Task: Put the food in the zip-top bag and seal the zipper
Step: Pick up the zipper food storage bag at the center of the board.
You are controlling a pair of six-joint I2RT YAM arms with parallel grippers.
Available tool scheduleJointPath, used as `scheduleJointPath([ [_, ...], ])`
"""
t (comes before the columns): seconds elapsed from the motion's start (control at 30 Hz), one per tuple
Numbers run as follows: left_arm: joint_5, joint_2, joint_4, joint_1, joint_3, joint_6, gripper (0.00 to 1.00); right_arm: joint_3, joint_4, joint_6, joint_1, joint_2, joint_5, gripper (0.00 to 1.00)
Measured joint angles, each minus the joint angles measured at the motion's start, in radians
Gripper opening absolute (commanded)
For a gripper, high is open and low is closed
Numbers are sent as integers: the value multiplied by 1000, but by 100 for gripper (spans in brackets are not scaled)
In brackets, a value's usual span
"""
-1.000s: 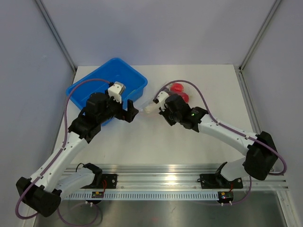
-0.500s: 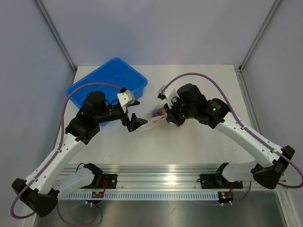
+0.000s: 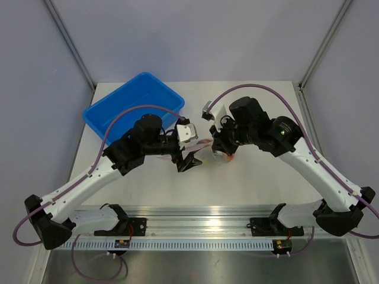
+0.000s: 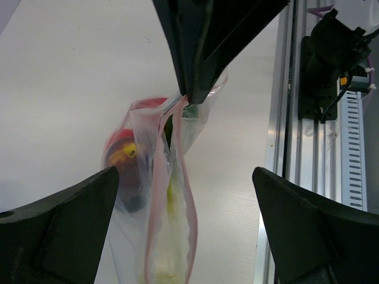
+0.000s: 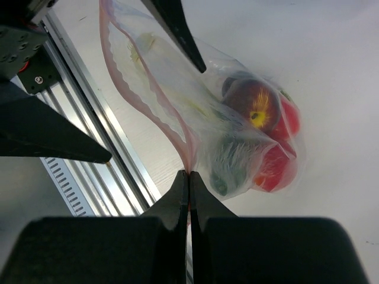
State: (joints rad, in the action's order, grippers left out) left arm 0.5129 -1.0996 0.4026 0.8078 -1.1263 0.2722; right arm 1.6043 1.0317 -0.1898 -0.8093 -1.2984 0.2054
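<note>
Both pincers matter: right gripper [image 5: 189,176] pinches one zipper [image 4: 153,219] end; left gripper [image 4: 185,195] gapes wide. Close squarely, then slide.

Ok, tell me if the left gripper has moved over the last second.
Yes. The left gripper has swung right and toward the near edge, away from the blue bin and closer to the bag.
</note>
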Motion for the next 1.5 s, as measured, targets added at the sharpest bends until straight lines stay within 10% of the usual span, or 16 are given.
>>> scheduleJointPath([
  [0.27, -53, -67, -9, 6, -19, 24, 88, 26, 14, -5, 1, -9, 25, 0],
  [0.43, -52, -84, -16, 8, -19, 25, 0, 29, 13, -3, 19, -9, 37, 0],
  [0.53, -51, -91, -15, 8, -33, 23, 0, 29, 6, 9, 37, -6, 44, 16],
  [0.57, -51, -95, -13, 8, -42, 20, 0, 29, 2, 14, 41, -2, 44, 41],
  [0.73, -20, -112, -11, -17, -93, -23, 0, 29, -41, 37, 51, 56, 29, 68],
  [1.23, 114, -129, -60, -89, -154, -79, 0, -114, -208, 43, 143, 287, -14, 72],
  [1.5, 153, -128, -60, -111, -154, -79, 0, -212, -272, 18, 263, 222, 120, 57],
])
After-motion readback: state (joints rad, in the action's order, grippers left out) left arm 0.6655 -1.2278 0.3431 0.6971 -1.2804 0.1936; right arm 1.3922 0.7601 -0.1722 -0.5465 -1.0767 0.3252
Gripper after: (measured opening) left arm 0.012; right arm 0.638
